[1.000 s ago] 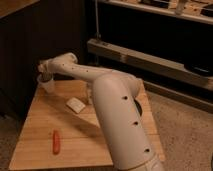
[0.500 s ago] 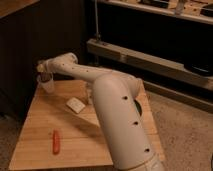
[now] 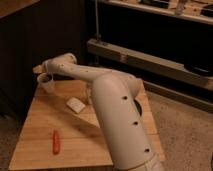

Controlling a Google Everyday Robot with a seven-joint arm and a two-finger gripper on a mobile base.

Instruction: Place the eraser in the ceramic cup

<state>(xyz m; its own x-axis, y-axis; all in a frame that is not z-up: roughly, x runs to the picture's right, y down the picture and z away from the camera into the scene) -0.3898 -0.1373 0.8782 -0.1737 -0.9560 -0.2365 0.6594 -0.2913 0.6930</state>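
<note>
Claw point(image 3: 44, 76) sits at the far left corner of the wooden table point(image 3: 40, 135), right above the ceramic cup point(image 3: 48, 83); whether it is released or clenched I cannot tell; behind it the big white arm point(image 3: 117, 115) stretches back toward the lower right; the table lies beneath and nearer the camera; a pale flat block point(image 3: 75, 104) rests well to the claw's right and nearer; a small red object point(image 3: 56, 141) lies farther toward the near edge.

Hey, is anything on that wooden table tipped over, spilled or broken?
Nothing stands out. The cup stands upright at the table's far left corner under the end effector; the white block and red object lie flat.
</note>
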